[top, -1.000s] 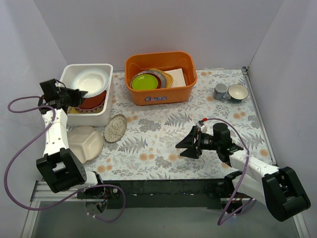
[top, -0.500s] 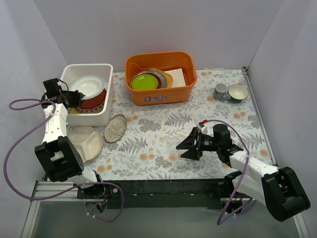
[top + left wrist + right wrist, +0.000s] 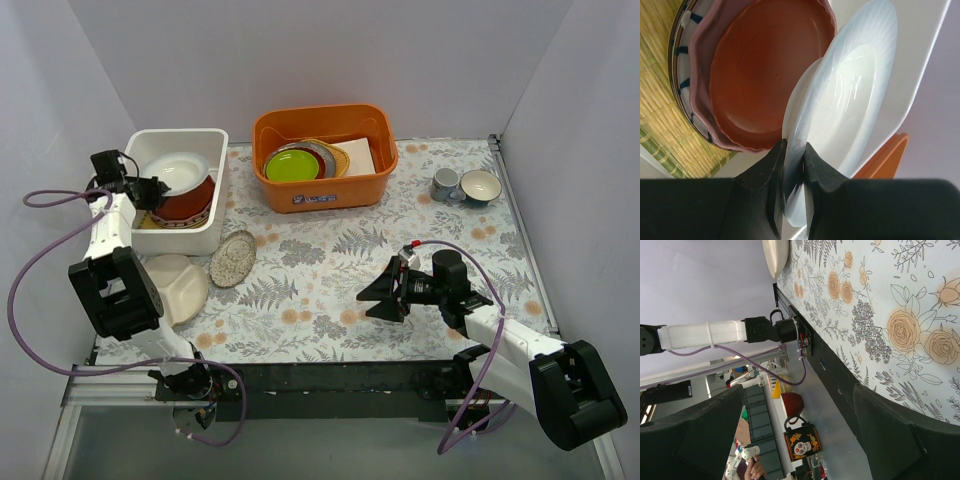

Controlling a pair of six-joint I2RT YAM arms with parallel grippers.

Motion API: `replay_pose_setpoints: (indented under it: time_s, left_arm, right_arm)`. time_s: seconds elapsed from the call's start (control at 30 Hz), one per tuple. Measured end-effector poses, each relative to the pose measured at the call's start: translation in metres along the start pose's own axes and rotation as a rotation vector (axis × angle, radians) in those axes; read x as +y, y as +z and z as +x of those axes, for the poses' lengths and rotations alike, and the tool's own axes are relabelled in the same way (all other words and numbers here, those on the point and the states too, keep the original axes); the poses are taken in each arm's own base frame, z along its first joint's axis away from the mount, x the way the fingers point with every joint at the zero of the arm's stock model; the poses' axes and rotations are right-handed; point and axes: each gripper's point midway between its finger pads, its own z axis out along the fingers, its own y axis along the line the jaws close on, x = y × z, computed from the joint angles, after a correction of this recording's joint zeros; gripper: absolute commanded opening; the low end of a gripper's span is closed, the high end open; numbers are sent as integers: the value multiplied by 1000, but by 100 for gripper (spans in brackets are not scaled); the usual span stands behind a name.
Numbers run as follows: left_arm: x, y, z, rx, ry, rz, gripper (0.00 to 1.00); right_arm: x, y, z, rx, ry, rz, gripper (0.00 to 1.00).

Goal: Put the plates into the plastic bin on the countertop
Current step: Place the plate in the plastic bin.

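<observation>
**Left hand pinching the white plate in the bin, right hand spread wide over the table**

Starting on the left: the left hand (image 3: 155,190) is at the left wall of the plastic bin (image 3: 190,240). Its fingers (image 3: 767,175) are pressed onto the near rim of the plain white plate (image 3: 850,100). So it's pinching that plate, no doubt about it in the wrist view. The plate runs out ahead of the fingertips, tilted rather than flat, inside the bin.

Just to the hand's left in the wrist view there's the red-orange plate (image 3: 760,75). It's nested in the pink scalloped plate (image 3: 697,105), with a blue-striped plate (image 3: 682,50) peeking out under that. Something woven and straw-coloured (image 3: 660,125) is underneath, can't tell what.

Back toward the arm's base, outside the bin, the cream divided plate (image 3: 172,285) lies on the table (image 3: 330,250). The speckled oval plate (image 3: 232,258) is just beside it, right by the bin's front wall.

Moving right, well off from either hand, an orange tub (image 3: 325,192) holds a lime-green plate (image 3: 291,164) and a few other dishes. Two cups (image 3: 465,186) stand near the table's far right edge.

The right hand (image 3: 385,295) is over the table's near middle, fingers (image 3: 690,440) spread wide with nothing between them. It points toward the left arm's side.
</observation>
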Motion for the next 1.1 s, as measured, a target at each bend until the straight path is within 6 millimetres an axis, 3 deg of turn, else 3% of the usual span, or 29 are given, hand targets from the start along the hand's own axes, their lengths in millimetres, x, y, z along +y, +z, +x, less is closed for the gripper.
replay_pose_setpoints:
  time_s: [0.43, 0.57, 0.77, 0.9, 1.1]
  left_arm:
    - [20, 31, 5, 48, 23, -62, 12]
    - [20, 31, 5, 51, 36, -59, 24]
    - [10, 30, 4, 55, 50, -24, 32]
    - [8, 32, 2, 52, 62, -19, 46]
    - [7, 32, 2, 53, 74, -16, 57]
  right_arm:
    - [-1, -1, -2, -6, 0, 2, 97]
    - [-2, -1, -1, -5, 1, 4, 97]
    - [-4, -2, -2, -7, 13, 12, 97]
    - [-6, -2, -1, -5, 21, 17, 97]
    - [-7, -2, 0, -3, 26, 20, 97]
